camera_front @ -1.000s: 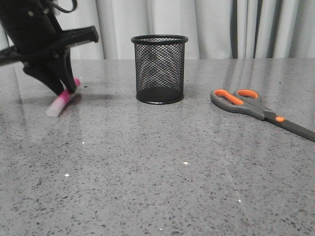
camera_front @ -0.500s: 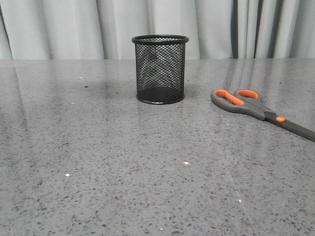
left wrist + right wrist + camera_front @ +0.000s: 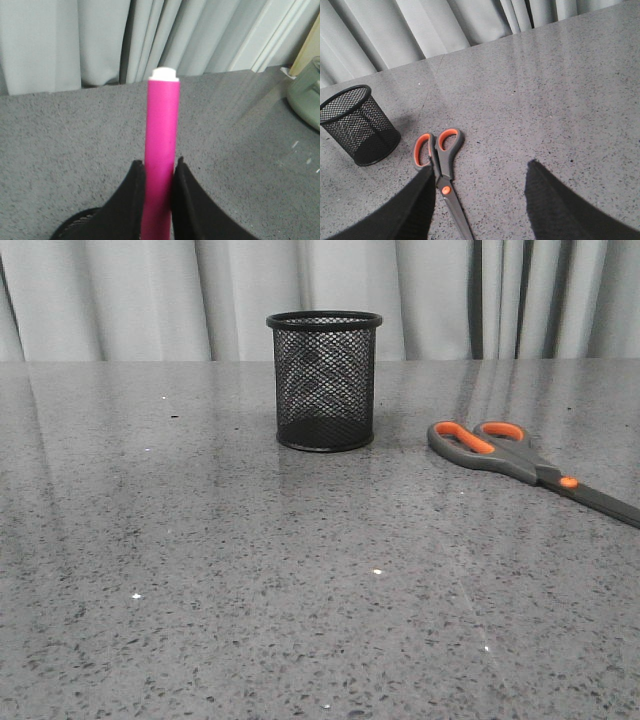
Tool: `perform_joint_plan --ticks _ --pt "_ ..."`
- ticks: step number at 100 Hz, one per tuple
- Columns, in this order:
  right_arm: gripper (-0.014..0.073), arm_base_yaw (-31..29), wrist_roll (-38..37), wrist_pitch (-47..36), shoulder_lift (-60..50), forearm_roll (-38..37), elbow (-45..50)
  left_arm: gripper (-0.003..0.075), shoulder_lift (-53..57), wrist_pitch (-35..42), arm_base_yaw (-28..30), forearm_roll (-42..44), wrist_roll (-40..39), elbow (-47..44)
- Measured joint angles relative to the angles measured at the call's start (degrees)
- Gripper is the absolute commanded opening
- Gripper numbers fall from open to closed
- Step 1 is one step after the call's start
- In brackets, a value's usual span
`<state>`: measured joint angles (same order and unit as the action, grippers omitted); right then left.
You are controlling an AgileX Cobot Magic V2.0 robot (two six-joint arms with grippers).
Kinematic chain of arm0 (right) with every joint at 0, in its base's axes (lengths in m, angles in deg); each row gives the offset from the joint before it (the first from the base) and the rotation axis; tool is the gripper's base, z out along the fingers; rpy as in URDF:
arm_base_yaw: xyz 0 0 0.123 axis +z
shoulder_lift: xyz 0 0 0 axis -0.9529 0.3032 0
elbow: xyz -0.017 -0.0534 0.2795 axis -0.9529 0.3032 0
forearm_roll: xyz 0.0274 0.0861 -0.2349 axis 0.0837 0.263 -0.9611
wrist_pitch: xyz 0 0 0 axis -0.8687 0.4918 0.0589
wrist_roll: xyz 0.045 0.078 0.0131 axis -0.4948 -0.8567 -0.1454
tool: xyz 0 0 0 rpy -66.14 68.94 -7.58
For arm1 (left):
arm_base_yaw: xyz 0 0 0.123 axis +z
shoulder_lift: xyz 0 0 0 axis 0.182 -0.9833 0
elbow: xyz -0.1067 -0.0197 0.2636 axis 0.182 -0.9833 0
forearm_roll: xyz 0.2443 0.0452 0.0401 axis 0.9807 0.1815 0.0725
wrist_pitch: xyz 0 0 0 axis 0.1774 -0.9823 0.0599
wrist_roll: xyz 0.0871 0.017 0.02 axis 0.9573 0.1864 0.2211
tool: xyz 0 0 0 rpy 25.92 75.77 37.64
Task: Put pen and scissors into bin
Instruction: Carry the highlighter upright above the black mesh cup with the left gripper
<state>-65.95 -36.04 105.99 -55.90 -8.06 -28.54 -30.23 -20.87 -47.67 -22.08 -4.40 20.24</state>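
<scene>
My left gripper (image 3: pixel 159 167) is shut on the bright pink pen (image 3: pixel 162 145), which sticks out from between the fingers with its whitish end away from me; neither shows in the front view. A black mesh rim shows under the left finger. The black wire-mesh bin (image 3: pixel 324 380) stands at the table's middle back and shows in the right wrist view (image 3: pixel 357 127). The grey scissors (image 3: pixel 520 462) with orange-lined loops lie flat to its right. My right gripper (image 3: pixel 480 172) is open above the table, its left finger beside the scissors (image 3: pixel 442 172).
Grey speckled tabletop (image 3: pixel 300 580) with pale curtains (image 3: pixel 150 300) behind. A pale greenish container (image 3: pixel 305 95) stands at the edge of the left wrist view.
A second ago my left gripper was at the far left on the pen lying on the table. Both have since gone out of the front view. Bin and scissors have not moved.
</scene>
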Motion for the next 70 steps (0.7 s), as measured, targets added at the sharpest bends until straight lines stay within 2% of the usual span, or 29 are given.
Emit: perform_joint_plan --ticks 49,70 --pt "0.036 0.0 0.0 0.1 0.0 0.0 0.0 -0.0021 -6.4 9.7 -1.3 -0.1 0.2 -0.1" --pt "0.036 0.0 0.0 0.3 0.0 -0.5 0.0 -0.0021 -6.4 14.2 -1.3 1.0 0.3 -4.0"
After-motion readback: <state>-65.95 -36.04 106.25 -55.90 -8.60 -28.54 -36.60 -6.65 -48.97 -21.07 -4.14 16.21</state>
